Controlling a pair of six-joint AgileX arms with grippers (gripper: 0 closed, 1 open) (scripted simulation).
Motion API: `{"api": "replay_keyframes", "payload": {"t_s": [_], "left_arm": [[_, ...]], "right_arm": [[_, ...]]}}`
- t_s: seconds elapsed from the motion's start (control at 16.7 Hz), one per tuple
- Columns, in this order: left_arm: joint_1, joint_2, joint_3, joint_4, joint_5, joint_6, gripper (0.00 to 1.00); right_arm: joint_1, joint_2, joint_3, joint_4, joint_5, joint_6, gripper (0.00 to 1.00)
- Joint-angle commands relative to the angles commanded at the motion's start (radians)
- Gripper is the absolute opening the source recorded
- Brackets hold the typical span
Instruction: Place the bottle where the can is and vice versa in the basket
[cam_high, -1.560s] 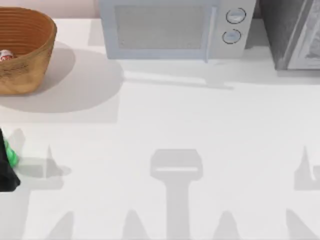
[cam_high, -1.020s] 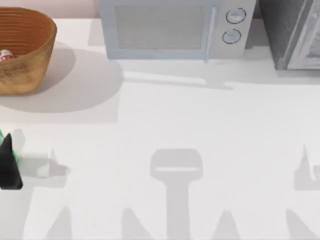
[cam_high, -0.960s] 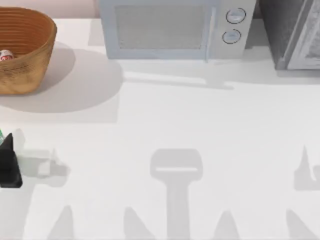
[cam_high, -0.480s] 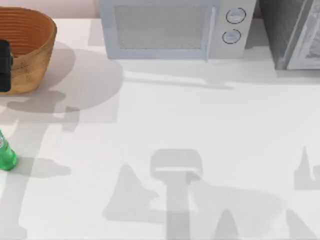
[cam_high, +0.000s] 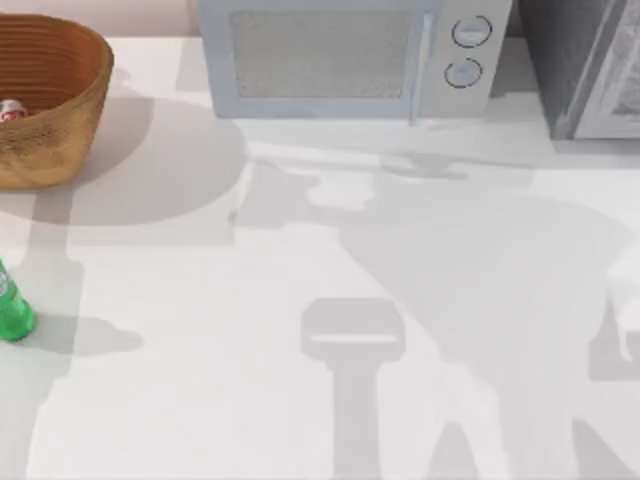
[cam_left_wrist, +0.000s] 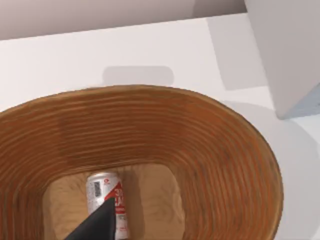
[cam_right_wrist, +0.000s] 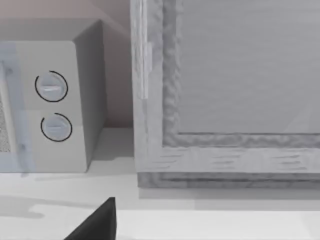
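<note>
The orange-brown wicker basket (cam_high: 70, 110) stands at the table's back left. The white can (cam_high: 10, 110) with red markings rests on its floor, left of the middle. In the left wrist view I look down into the basket (cam_left_wrist: 220, 165), with the can (cam_left_wrist: 102, 197) just past a dark part of my left gripper (cam_left_wrist: 97, 226), which hovers above it. The green bottle (cam_high: 12, 310) stands alone on the table at the left edge, in front of the basket, with nothing holding it. A dark part of my right gripper (cam_right_wrist: 97, 222) is seen over the table's back right.
A grey microwave (cam_high: 345, 55) stands along the back edge, and its two dials (cam_right_wrist: 52, 105) face the right wrist view. A grey cabinet (cam_high: 585, 65) fills the back right corner. Broad arm shadows lie across the white tabletop (cam_high: 300, 250).
My left gripper, first at the bottle, then at the basket's left edge, has left the top view. The bottle stands free. Arm shadows have spread across the table's right half.
</note>
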Motion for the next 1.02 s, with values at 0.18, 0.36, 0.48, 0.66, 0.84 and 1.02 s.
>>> {"api": "replay_keyframes", "payload": {"t_s": [0.18, 0.36, 0.48, 0.66, 0.84, 1.02], "left_arm": [[0.045, 0.276, 0.256, -0.121, 0.028, 0.019, 1.0], [0.086, 0.512, 0.438, -0.241, 0.049, 0.028, 1.0], [0.109, 0.633, 0.516, -0.312, 0.059, 0.03, 1.0], [0.133, 0.744, 0.578, -0.387, 0.067, 0.029, 1.0], [0.138, 0.762, 0.587, -0.402, 0.068, 0.029, 1.0], [0.129, 0.761, 0.596, -0.398, 0.069, 0.032, 1.0]], "right_arm": [[0.0, 0.0, 0.0, 0.0, 0.0, 0.0, 1.0], [0.0, 0.0, 0.0, 0.0, 0.0, 0.0, 1.0], [0.0, 0.0, 0.0, 0.0, 0.0, 0.0, 1.0], [0.0, 0.0, 0.0, 0.0, 0.0, 0.0, 1.0], [0.0, 0.0, 0.0, 0.0, 0.0, 0.0, 1.0], [0.0, 0.0, 0.0, 0.0, 0.0, 0.0, 1.0]]}}
